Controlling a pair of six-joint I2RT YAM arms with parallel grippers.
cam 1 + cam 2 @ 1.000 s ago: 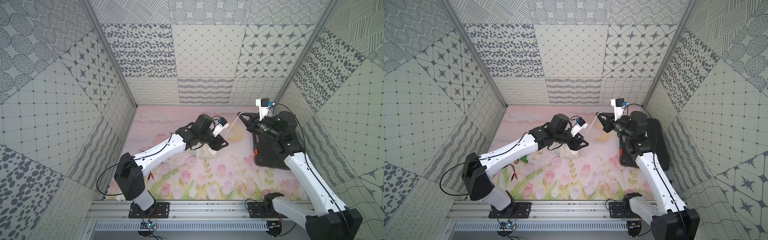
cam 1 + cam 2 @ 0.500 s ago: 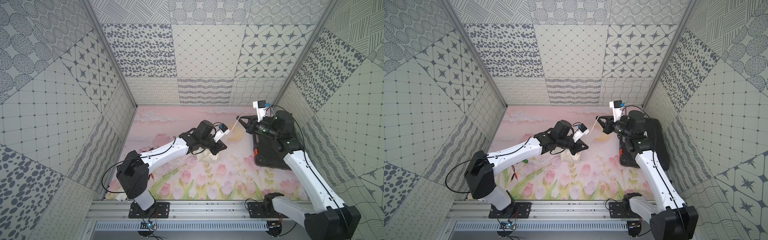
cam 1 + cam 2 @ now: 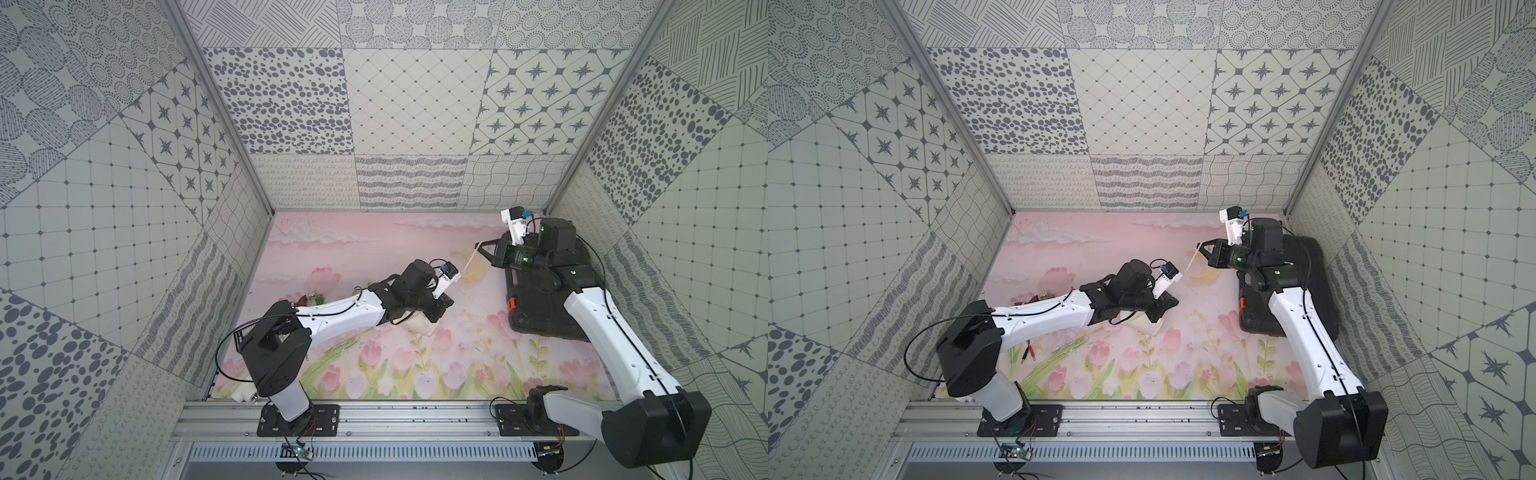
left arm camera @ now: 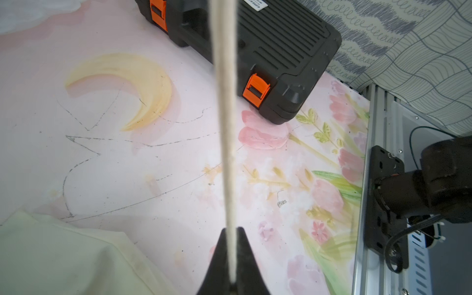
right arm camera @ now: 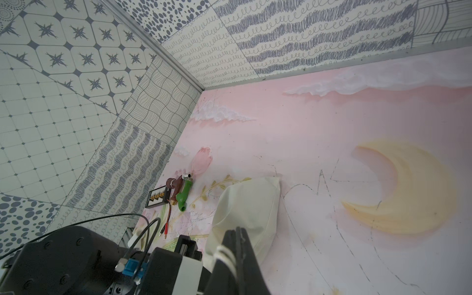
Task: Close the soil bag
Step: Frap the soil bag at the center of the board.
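Note:
The soil bag, a soft cream cloth pouch, lies mid-table and is partly hidden under my left wrist in both top views. It also shows in the wrist views. Its pale cord runs taut between my two grippers. My left gripper sits just above the bag, shut on the cord. My right gripper hangs higher, farther back and to the right. It is shut on the cord's other end, which loops over one finger.
A large black ribbed case with orange latches lies at the right under my right arm. A green fitting, a brown piece and a small black board with red leads lie by the left wall.
My left gripper has closed on the cord and the left arm has moved down. The right gripper has stayed shut and moved down.

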